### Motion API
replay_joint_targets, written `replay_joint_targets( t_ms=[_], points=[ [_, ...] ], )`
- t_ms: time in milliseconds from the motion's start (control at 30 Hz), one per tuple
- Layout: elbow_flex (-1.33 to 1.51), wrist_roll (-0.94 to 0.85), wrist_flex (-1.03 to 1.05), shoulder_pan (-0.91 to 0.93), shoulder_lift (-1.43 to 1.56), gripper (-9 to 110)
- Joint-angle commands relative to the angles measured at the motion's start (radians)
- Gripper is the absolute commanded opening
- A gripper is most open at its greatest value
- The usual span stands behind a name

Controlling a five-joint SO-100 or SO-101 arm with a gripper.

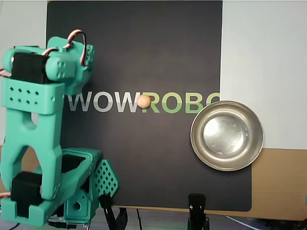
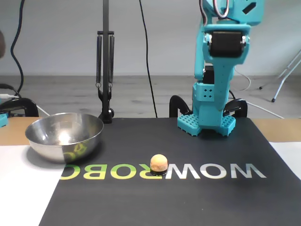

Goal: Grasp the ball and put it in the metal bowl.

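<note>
In the overhead view, the ball (image 1: 144, 100) is sitting on the black mat (image 1: 134, 48), on the printed lettering (image 1: 144, 102) between the W and the R. The bowl (image 1: 227, 135) is resting well to its right, overlapping the mat's right edge. The teal arm (image 1: 36, 129) is rising at the left; its gripper is not showing clearly, so I cannot tell whether the fingers are spread or pressed together.

In the fixed view, the ball (image 2: 158, 163) is lying on the lettering mid-mat, the bowl (image 2: 64, 136) is standing to its left, and the arm (image 2: 218, 70) is towering behind, its top cropped off.
</note>
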Motion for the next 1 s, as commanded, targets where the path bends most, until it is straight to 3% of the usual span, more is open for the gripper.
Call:
replay_joint_targets(
  t_ms=[0,967],
  points=[
    [-0.074,-0.005,0.031,-0.002,-0.031,0],
    [-0.074,-0.005,0.031,-0.017,-0.112,0]
  ],
)
